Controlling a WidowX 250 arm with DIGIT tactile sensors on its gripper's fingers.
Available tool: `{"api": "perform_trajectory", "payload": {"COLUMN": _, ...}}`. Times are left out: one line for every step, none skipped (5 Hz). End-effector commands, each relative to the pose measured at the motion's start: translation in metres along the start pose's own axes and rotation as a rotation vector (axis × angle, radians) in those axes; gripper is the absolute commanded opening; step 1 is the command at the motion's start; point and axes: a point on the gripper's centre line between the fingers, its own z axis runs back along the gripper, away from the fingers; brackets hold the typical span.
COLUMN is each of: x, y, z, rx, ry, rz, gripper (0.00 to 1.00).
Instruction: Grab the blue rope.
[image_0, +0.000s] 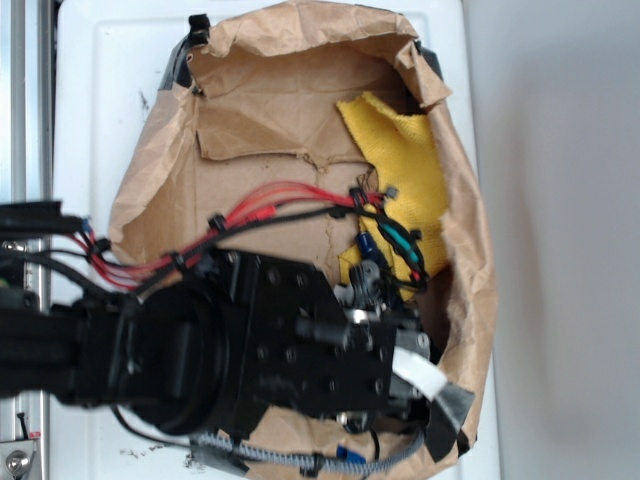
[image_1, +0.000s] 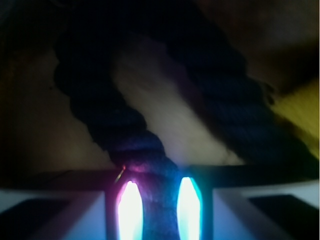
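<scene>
The fingers (image_1: 160, 210) clench the blue rope (image_1: 150, 150); its loop arches beyond; brown paper (image_0: 260, 110) walls surround, yellow cloth (image_0: 405, 160) far right.

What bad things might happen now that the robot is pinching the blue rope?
1. In the wrist view the end effector pinches only one narrow part of the blue rope, so the looped rest may swing or slip out when lifted.
2. The rope lies close to the yellow cloth, which might get dragged along.
3. The crumpled brown paper might catch the arm.
</scene>
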Motion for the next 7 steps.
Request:
{"api": "perform_trajectory", "payload": {"x": -0.005, "y": 0.027, "z": 0.06, "rx": -0.006, "ry": -0.098, "rz": 0.146, "gripper": 0.0}}
{"api": "perform_trajectory", "payload": {"x": -0.007, "y": 0.033, "z": 0.083, "rx": -0.034, "ry": -0.112, "rz": 0.199, "gripper": 0.0}}
{"api": "perform_trajectory", "payload": {"x": -0.011, "y": 0.035, "z": 0.112, "rx": -0.031, "ry": -0.107, "rz": 0.262, "gripper": 0.0}}
{"api": "perform_trajectory", "payload": {"x": -0.012, "y": 0.03, "z": 0.134, "rx": 0.009, "ry": -0.075, "rz": 0.327, "gripper": 0.0}}
{"api": "perform_trajectory", "payload": {"x": -0.014, "y": 0.035, "z": 0.146, "rx": 0.045, "ry": -0.083, "rz": 0.397, "gripper": 0.0}}
{"api": "perform_trajectory", "payload": {"x": -0.016, "y": 0.041, "z": 0.153, "rx": 0.053, "ry": -0.103, "rz": 0.446, "gripper": 0.0}}
{"api": "perform_trajectory", "payload": {"x": -0.02, "y": 0.042, "z": 0.158, "rx": 0.062, "ry": -0.115, "rz": 0.447, "gripper": 0.0}}
